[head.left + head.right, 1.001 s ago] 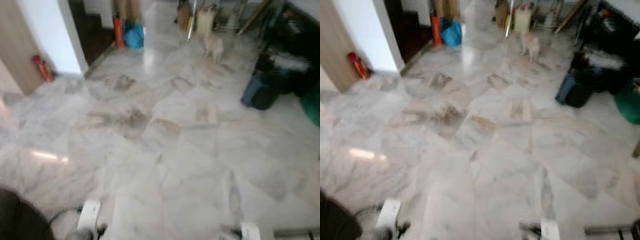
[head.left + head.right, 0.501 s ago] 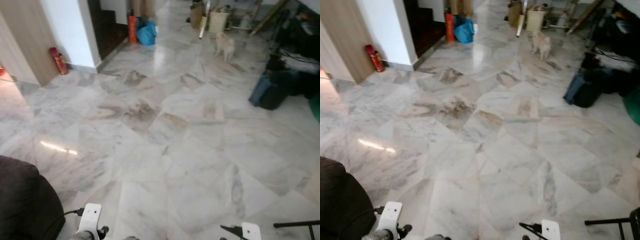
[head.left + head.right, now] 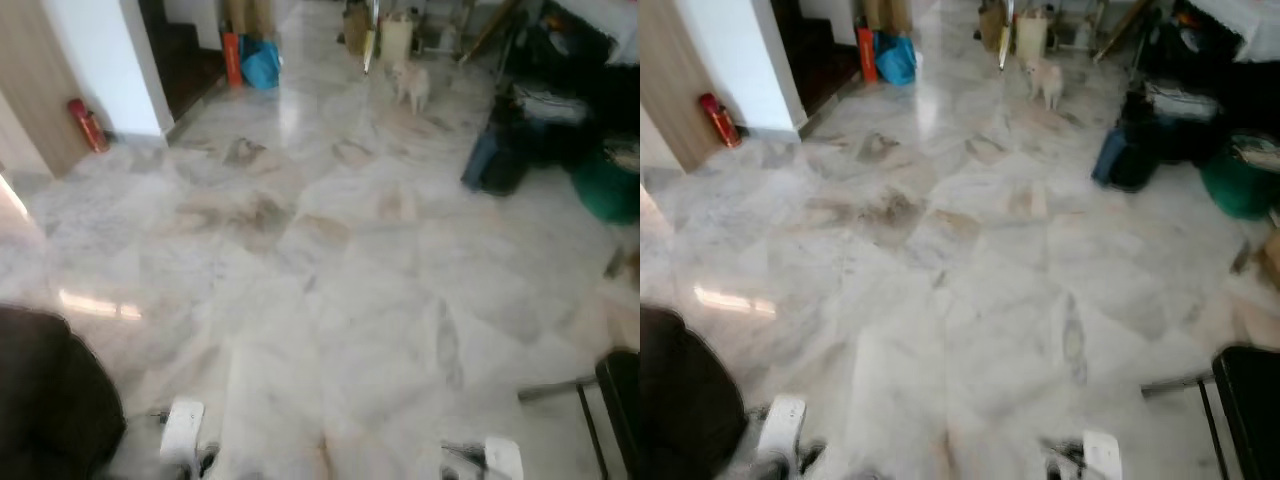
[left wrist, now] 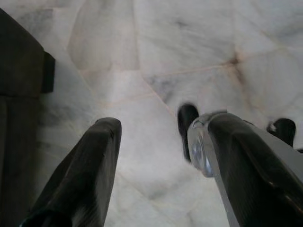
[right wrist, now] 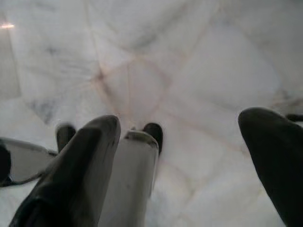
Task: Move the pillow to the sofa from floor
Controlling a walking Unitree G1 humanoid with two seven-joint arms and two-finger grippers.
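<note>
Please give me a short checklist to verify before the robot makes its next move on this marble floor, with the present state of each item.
1. Pillow located: not ok, no pillow visible on the marble floor.
2. Left end effector free: ok, open, holding nothing.
3. Right end effector free: ok, open, holding nothing.
4. Path ahead: not ok, a small dog stands far ahead.
5. Dark sofa near: ok, at the robot's lower left.
6. Image sharp: not ok, head views blurred.
</note>
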